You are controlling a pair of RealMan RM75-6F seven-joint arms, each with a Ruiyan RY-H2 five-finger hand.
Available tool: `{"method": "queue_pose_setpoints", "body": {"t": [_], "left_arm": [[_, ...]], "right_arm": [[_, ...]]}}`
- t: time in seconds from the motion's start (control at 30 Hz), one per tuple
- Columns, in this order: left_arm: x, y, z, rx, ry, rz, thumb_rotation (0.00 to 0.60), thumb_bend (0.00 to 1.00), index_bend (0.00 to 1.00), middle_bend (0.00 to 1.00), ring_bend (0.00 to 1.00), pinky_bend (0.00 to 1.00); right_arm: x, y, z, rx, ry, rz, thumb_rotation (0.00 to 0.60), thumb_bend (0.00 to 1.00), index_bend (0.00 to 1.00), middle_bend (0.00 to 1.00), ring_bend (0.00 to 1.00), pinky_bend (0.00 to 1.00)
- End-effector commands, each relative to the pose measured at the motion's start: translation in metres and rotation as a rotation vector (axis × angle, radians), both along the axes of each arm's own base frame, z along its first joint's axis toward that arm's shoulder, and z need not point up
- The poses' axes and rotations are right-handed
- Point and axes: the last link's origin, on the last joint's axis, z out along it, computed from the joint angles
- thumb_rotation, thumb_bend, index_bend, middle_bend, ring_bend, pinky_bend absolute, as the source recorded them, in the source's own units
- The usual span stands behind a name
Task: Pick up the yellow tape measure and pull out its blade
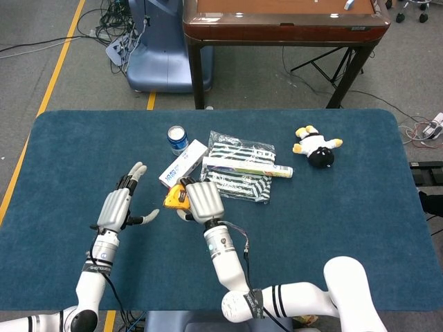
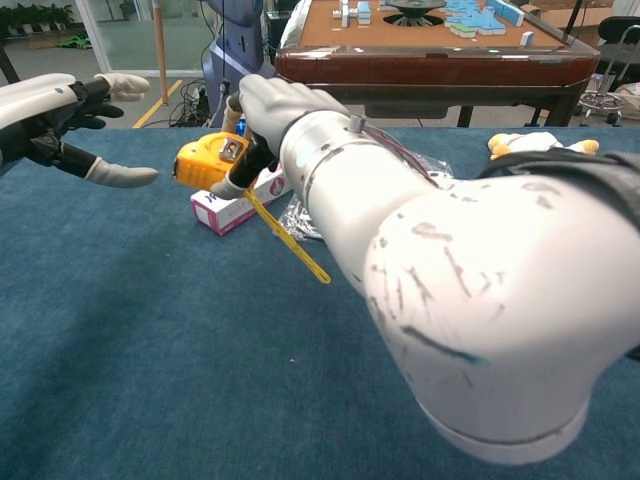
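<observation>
The right hand [image 2: 262,110] grips the yellow plastic tape measure [image 2: 208,161]; its blade [image 2: 286,237] hangs near-right, away from the spread, empty left hand [image 2: 62,125].

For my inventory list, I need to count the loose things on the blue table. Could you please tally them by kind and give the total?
Tape measure, held by the right hand: 1
Can: 1
White box: 1
Striped plastic packet: 1
Long white tube-like item lying on that packet: 1
Plush toy: 1
Total: 6
</observation>
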Motion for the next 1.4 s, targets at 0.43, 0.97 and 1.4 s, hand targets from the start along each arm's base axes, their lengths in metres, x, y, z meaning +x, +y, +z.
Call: {"method": "queue_pose_setpoints", "body": {"t": [0.43,0.97,1.4], "left_arm": [[0.015,-0.001,-0.012,-0.015,-0.03,-0.02,0.6,0.17,0.0,0.0,0.0,0.0],[0.016,0.003,-0.018,-0.006,-0.032,0.001,0.6,0.17,0.0,0.0,0.0,0.0],[0.01,0.004,-0.017,-0.002,-0.008,0.017,0.6,0.17,0.0,0.0,0.0,0.0]], "right_arm": [[0.007,-0.001,-0.009,0.007,0.0,0.001,0.6,0.57,0.55,0.54,0.47,0.38],[0.01,0.003,-0.015,0.024,-0.013,0.003,0.6,0.57,0.55,0.54,0.47,0.38],[0.007,0.002,-0.014,0.022,-0.019,-0.002,0.6,0.57,0.55,0.54,0.47,0.38]]}}
